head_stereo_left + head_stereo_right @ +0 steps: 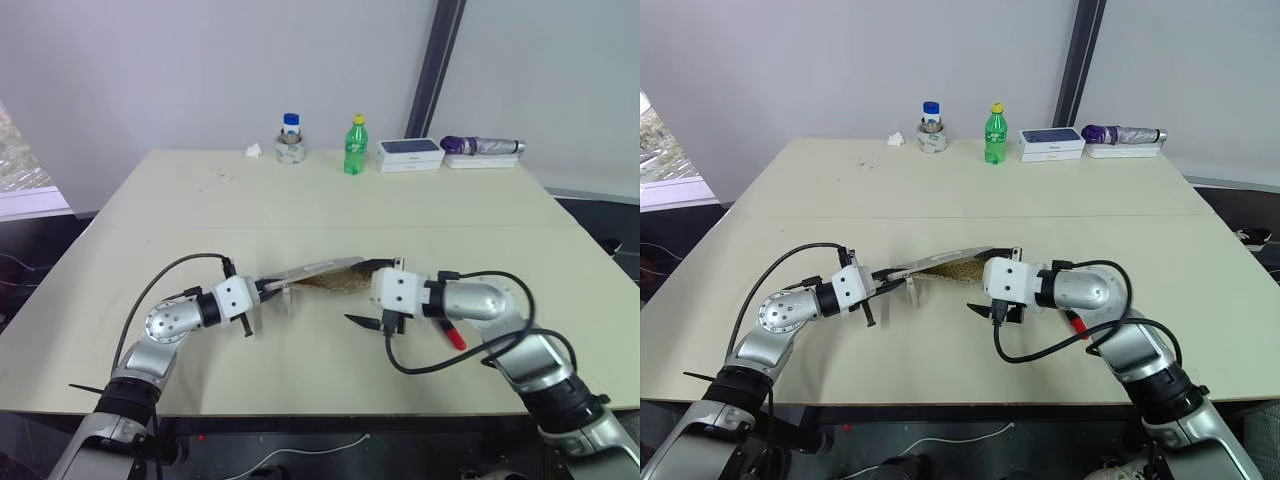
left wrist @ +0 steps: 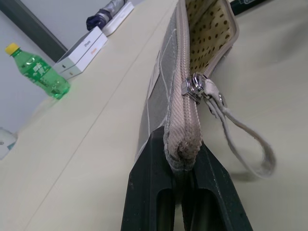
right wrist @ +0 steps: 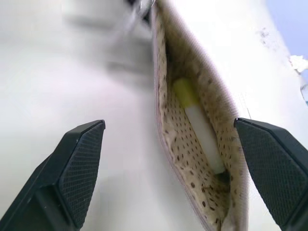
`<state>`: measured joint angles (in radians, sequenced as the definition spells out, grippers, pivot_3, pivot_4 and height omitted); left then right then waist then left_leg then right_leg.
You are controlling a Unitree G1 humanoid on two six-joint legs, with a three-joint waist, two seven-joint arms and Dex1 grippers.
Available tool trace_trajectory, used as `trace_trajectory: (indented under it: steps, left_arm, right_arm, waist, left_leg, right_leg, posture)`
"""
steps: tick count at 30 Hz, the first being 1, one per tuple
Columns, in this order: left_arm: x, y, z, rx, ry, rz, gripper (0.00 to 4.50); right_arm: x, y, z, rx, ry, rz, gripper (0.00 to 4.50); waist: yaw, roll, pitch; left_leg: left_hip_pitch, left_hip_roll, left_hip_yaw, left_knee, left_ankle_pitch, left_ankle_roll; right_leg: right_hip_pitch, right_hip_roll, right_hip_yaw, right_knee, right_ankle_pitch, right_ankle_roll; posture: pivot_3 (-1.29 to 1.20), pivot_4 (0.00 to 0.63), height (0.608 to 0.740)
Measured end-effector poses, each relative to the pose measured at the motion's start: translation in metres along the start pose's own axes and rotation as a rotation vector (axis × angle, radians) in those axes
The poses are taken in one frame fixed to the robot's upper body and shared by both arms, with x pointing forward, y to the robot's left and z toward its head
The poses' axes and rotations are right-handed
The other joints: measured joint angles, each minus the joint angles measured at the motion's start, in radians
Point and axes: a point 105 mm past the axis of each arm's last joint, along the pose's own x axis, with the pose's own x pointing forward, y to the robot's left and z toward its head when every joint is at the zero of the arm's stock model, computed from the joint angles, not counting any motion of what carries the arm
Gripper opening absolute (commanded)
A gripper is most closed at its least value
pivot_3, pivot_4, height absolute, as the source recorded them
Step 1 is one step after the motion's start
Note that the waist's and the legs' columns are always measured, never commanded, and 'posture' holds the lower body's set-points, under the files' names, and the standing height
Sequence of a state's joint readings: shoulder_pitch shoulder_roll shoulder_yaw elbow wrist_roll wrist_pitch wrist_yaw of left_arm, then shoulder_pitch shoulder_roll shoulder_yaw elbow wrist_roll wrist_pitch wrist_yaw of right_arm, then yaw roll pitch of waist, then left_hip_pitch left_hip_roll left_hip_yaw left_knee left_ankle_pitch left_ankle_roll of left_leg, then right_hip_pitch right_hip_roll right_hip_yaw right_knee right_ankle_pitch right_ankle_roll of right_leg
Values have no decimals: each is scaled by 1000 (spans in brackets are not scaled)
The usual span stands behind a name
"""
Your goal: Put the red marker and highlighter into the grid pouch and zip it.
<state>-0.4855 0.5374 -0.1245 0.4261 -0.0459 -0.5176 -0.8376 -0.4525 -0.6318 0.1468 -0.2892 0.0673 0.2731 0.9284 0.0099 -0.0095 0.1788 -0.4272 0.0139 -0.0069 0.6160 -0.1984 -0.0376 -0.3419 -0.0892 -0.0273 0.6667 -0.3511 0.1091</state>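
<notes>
Nearest item: right gripper [image 1: 372,322], black fingers spread wide, nothing between them, hovering just off the open end of the grid pouch [image 1: 325,275]. In the right wrist view its fingers [image 3: 77,163] flank the pouch mouth, which gapes toward that camera.

Item: left gripper [image 2: 185,192], jaws clamped on the closed corner of the pouch at the zipper's end. Zipper slider [image 2: 195,89] sits close to that clamped corner, its loop pull hanging free; the zip is open along most of its run.

Item: grid pouch, grey with white lines outside, spotted lining inside. Held off the table [image 1: 300,200] by the left gripper, its long axis running across the front of the table from one gripper toward the other.

Item: highlighter [image 3: 199,127], pale body with yellow cap, lying lengthwise inside the pouch along the lining.

Item: red marker [image 1: 452,333], on the table beside and partly under the right forearm, red end showing. It lies behind the right gripper's open fingers, on the side away from the pouch, and well apart from the left gripper. Right arm is plainly the nearer.

Assessment: one of two items stowed; marker and zip outstanding. The coming move likely requires the right gripper to turn back from the pouch mouth toward the marker, meeting its barrel crosswise.

Background items: green bottle [image 1: 355,146], white box [image 1: 410,153], folded umbrella [image 1: 482,146], at the far edge.
</notes>
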Motion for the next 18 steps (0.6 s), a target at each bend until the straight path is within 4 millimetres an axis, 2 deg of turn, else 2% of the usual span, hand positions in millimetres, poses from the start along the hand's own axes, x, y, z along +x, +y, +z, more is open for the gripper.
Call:
trace_trajectory:
  steps: [2,3,6,7,9,11,16,18]
  left_arm:
    - [-1,1,-1,17,10,9,0]
    - [-3,2,-2,25,17,11,0]
    - [-12,1,-8,44,39,41,0]
    - [-16,-2,-11,37,45,53,0]
    - [-18,-8,-15,23,56,55,0]
    - [-14,-10,-15,16,47,57,0]
    - [-5,-15,-11,9,24,49,0]
    - [-1,-15,-8,13,13,42,0]
  right_arm:
    - [-16,-6,1,95,-29,-73,4453]
    - [-25,-9,-5,134,-4,-115,4453]
    - [-55,-10,-52,320,200,-358,4453]
    - [-64,-3,-70,395,272,-437,4453]
    - [-71,13,-88,502,346,-512,4453]
    - [-72,21,-91,522,382,-533,4453]
    - [-81,22,-102,561,450,-586,4453]
    - [-85,28,-111,610,491,-583,3935]
  waist:
    - [3,0,0]
    - [3,0,0]
    - [3,0,0]
    - [2,0,0]
    - [-3,1,0]
    - [-5,1,0]
    - [3,1,0]
    - [4,1,0]
  left_leg:
    - [0,0,0,0,0,0]
    - [0,0,0,0,0,0]
    - [1,1,0,-1,0,0]
    - [1,1,0,-1,0,0]
    - [1,0,1,-2,0,0]
    - [1,0,1,-1,0,0]
    - [1,0,0,-1,0,0]
    - [1,0,0,-1,0,0]
  right_leg:
    - [1,0,-1,0,0,0]
    - [1,0,-1,-1,0,0]
    - [1,-1,0,-1,0,0]
    - [0,-1,0,-1,0,0]
    - [-1,0,2,0,0,0]
    - [-1,0,1,1,0,-1]
    - [0,0,1,0,0,-1]
    - [0,0,1,0,0,-1]
  posture:
    - [0,150,740]
    - [0,150,740]
    - [0,150,740]
    - [0,150,740]
    - [0,150,740]
    - [0,150,740]
    - [0,150,740]
    - [0,150,740]
